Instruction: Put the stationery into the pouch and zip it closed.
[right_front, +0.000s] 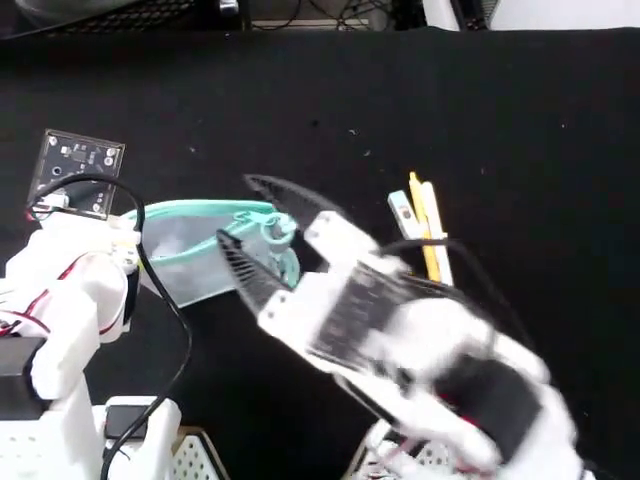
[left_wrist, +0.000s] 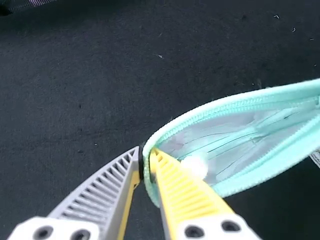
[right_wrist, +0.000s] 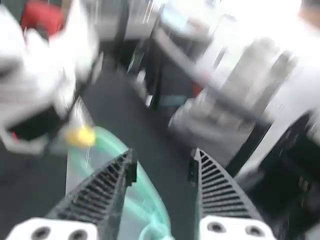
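Left gripper (left_wrist: 145, 169) clenched on the end rim of the mint-green translucent zip pouch (left_wrist: 240, 132), mouth gaping, on the black cloth surface (right_front: 300, 110). Right gripper (right_front: 234, 209) spread and empty, over the pouch's other end. Yellow and white pen-like stationery sticks (right_front: 428, 232) lie beside the pouch, apart from it, past that end. Judgement: left should hold the rim taut; right should pinch one stick mid-length and feed it in lengthwise

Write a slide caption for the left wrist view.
Left gripper clamps the zipper rim of the open pouch on a black table.
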